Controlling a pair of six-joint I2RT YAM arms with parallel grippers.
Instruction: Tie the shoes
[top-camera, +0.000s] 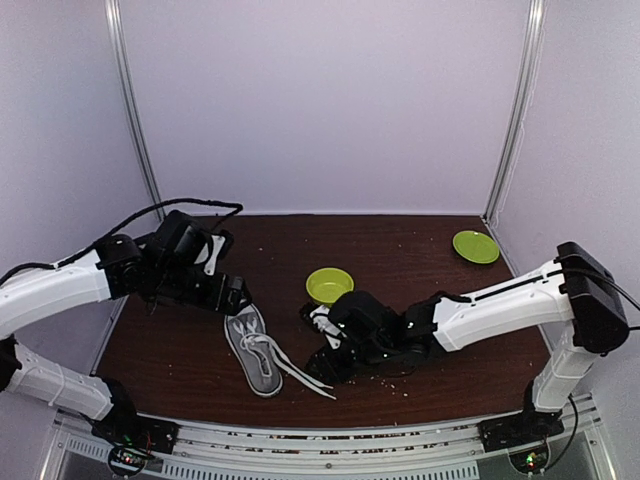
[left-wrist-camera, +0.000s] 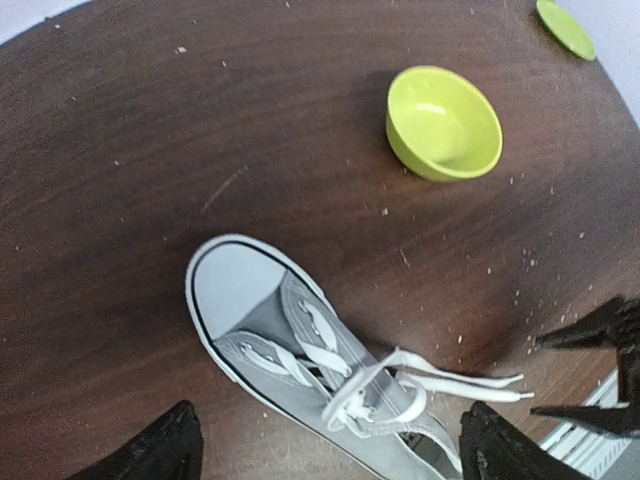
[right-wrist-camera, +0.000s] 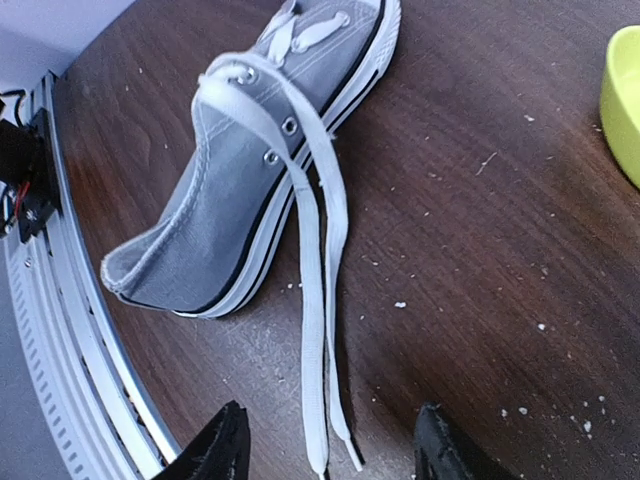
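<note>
Shoe (left-wrist-camera: 300, 350) untied on bench (left-wrist-camera: 150, 150), right under left gripper (left-wrist-camera: 330, 440), spread wide, empty. Lace ends (right-wrist-camera: 318, 400) lie between right gripper (right-wrist-camera: 330, 445) fingers, parted, no pinch. Looks like lace-grab step; next needs pinch on one lace only.

The grey sneaker (left-wrist-camera: 262, 300) lies on the dark counter (left-wrist-camera: 140, 150), and its white laces (left-wrist-camera: 440, 380) spread loose to the right. The left tool (left-wrist-camera: 330, 455) is wide apart over it. A green bowl (left-wrist-camera: 443, 122) stands well apart.
</note>
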